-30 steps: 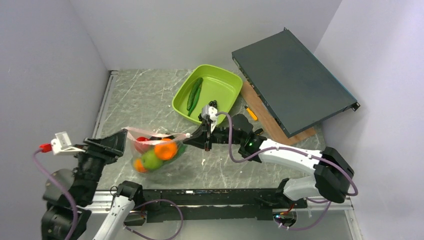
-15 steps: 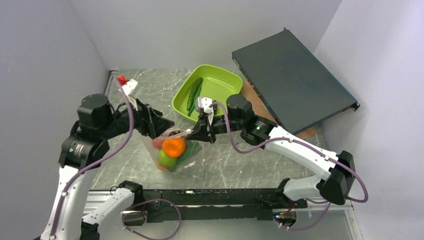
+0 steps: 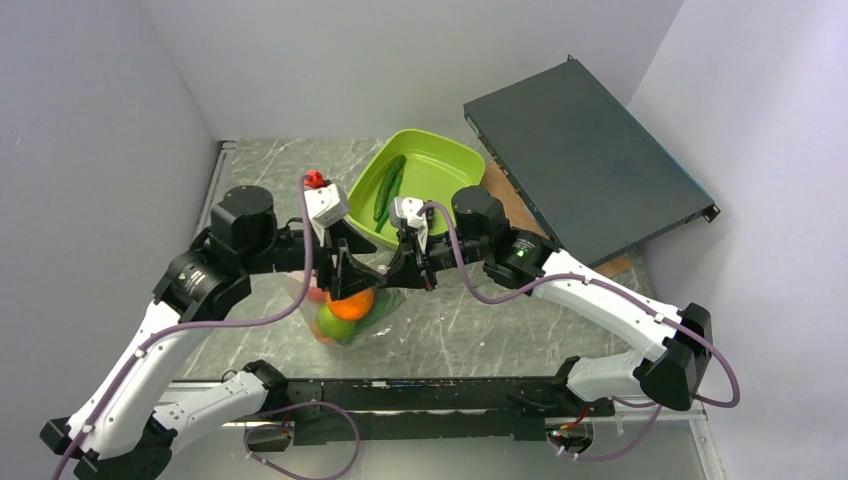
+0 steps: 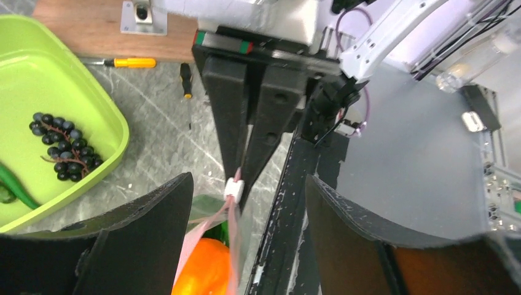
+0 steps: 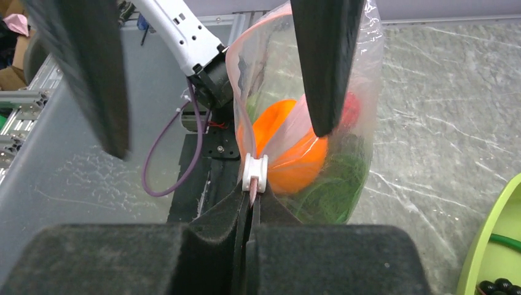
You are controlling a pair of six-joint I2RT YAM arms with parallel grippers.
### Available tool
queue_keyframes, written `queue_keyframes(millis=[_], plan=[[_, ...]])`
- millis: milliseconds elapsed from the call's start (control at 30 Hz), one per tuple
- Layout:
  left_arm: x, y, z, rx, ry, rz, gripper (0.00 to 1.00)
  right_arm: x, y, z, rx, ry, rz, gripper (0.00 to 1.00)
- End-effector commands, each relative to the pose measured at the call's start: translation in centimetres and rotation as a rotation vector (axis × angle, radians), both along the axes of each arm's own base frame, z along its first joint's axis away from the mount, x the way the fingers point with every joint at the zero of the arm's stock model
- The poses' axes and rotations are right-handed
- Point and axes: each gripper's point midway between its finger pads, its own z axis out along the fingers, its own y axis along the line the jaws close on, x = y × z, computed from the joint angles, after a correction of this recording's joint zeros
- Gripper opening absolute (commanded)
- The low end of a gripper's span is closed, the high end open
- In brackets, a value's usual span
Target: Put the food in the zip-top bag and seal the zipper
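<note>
Pink zipper (image 5: 255, 173) end clamped in closed right pincer (image 5: 252, 200); strip runs left into the spread left pincer (image 4: 246, 184), jaws astride it, nothing gripped. Zip-top bag (image 3: 345, 318) hangs beneath both, orange (image 5: 289, 153) inside.

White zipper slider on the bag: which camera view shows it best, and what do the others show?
The right wrist view: the white slider sits close and sharp, beyond the shut right hand pinching the pink zipper. The left wrist view shows it smaller, at the right hand's tips; the top view barely resolves it.
</note>
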Motion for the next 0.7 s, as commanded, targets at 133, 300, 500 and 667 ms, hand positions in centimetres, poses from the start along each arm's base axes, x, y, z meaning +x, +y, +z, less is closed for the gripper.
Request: queue_keyframes(millis=[133, 300, 500, 667], plan=[[2.1, -1.1, -2.2, 0.061, -0.088, 0.008, 0.58, -0.9, -0.6, 3.9, 0.099, -0.057, 0.028, 0.0], [1.8, -1.3, -2.4, 0.038, -0.091, -0.004, 0.44, -1.1, -0.7, 3.8, 0.096, -0.058, 0.028, 0.0], [1.6, -1.5, -2.5, 0.022, -0.092, -0.022, 0.22, -1.2, -0.7, 3.8, 0.1, -0.053, 0.039, 0.0], [2.3, -0.7, -2.1, 0.018, -0.129, 0.05, 0.04, -1.1, -0.6, 3.0, 0.08, -0.038, 0.036, 0.0]])
